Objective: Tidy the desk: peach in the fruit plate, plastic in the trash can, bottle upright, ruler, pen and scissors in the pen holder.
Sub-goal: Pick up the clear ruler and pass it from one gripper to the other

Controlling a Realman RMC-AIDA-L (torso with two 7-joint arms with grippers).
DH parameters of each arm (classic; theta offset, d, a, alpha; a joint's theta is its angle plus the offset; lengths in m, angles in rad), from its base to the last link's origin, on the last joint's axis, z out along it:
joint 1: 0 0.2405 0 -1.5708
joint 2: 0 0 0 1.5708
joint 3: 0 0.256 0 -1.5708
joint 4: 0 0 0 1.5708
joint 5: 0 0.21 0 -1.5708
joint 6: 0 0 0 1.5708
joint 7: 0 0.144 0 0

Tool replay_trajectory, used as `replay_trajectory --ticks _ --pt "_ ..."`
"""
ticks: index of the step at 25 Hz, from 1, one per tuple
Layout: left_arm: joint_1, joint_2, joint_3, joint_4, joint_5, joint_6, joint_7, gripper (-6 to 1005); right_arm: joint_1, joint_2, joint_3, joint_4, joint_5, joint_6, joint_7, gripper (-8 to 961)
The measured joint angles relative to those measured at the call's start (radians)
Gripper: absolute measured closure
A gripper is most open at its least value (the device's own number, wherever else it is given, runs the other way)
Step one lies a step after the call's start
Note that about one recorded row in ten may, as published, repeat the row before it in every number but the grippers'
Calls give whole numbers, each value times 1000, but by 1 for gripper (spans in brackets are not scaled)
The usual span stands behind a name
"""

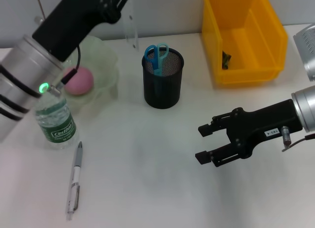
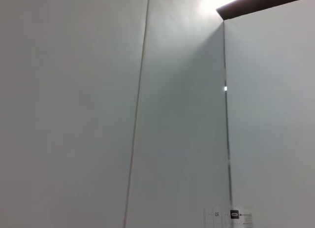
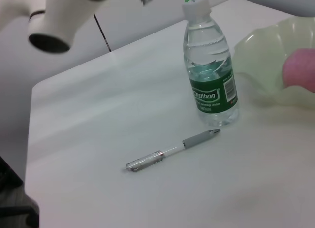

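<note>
My left gripper is raised at the back of the table, shut on a clear ruler that hangs above the tabletop, left of the black mesh pen holder. The ruler's printed end shows in the left wrist view. Blue-handled scissors stand in the holder. A pink peach lies in the pale green plate. The water bottle stands upright beside it, and a grey pen lies in front. My right gripper hovers open and holds nothing, to the right of the holder.
The yellow trash bin stands at the back right with a dark scrap inside. In the right wrist view the bottle, pen, plate and peach show, with my left arm above them.
</note>
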Motion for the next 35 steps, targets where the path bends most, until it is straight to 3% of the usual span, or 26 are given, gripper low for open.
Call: replay_trajectory --ticks 8,16,24,31,35 --pt "31 0 215 -27 -248 6 221 581 -5 5 0 6 35 31 -41 181" --pt "44 0 276 -49 -365 10 248 576 -65 11 -5 99 285 95 -296 182" --pt "54 0 303 -52 -437 19 271 571 -95 16 -15 392 656 159 -713 182" --pt "52 0 334 -50 -462 21 311 566 -29 21 -133 635 993 208 -1001 182" --pt "42 0 416 -50 -584 18 389 564 33 21 -243 718 1142 249 -1058 182"
